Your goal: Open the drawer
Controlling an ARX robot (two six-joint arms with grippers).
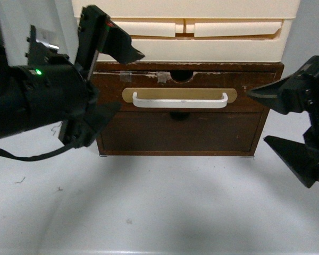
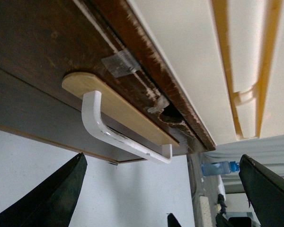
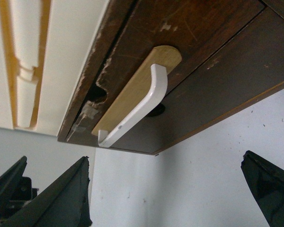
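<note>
Since the drawer sits shut, flush in the top slot of the dark wooden chest at the back of the white table, its contents can't be seen. Its left end is hidden behind the left gripper. White bar handle on the tan oval plate is in clear view and nothing is touching it. Half-round notch and a bit of tape mark its worn top edge. Below it is another drawer front, also shut. Cream plastic drawers are stacked on top, closed and cut off by the frame. Left gripper has its jaws spread wide and empty, just off the handle's left end. Right gripper is likewise spread and empty, near the chest's right edge, partly out of frame. Small blue bottle shows far back in the left wrist view, blurry.
</note>
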